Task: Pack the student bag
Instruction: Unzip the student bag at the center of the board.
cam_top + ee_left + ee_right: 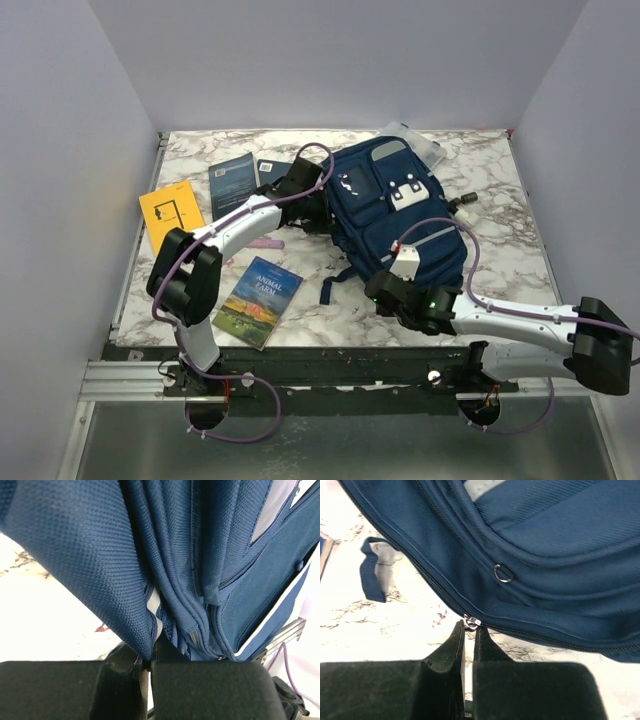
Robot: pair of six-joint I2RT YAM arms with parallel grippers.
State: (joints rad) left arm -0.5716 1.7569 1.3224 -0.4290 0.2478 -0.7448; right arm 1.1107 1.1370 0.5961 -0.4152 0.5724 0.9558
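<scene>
A: What can go wrong now?

B: The right gripper [469, 635] is pinched on the small zipper pull [471, 622] and may slip off if it pulls at an angle.

A: And the student bag [400, 215]?

B: It is navy and crumpled, and lies mid-table [500, 270]. The left gripper [150, 660] clamps a fold of its fabric.

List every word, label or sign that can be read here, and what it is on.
"ANIMAL FARM": cover of the paperback.
Yellow booklet: black figure; print too small to read.
Dark blue books: print too small to read.
Student bag: white patch and logos too small to read.
</scene>
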